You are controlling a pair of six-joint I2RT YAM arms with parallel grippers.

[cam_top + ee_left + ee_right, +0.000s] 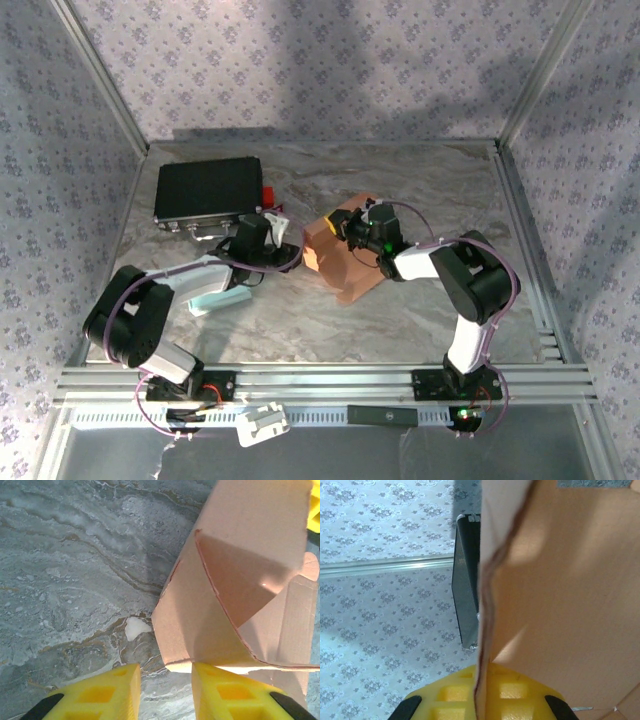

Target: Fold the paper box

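The paper box (345, 262) is a tan cardboard piece, partly folded, in the middle of the marble table. In the left wrist view its folded walls (235, 580) rise ahead of my left gripper (166, 680). That gripper's yellow fingers stand apart with bare table between them, and the box's lower corner touches the tip of the right finger (225, 685). My left gripper (293, 243) sits at the box's left side. My right gripper (345, 228) is at the box's far top edge. In its wrist view the right gripper (481, 680) is shut on the thin edge of a cardboard panel (570, 605).
A black case (208, 190) lies at the back left, also seen behind the cardboard as a dark slab (467, 580). A pale teal object (220, 300) lies near the left arm. Patterned walls and an aluminium frame enclose the table.
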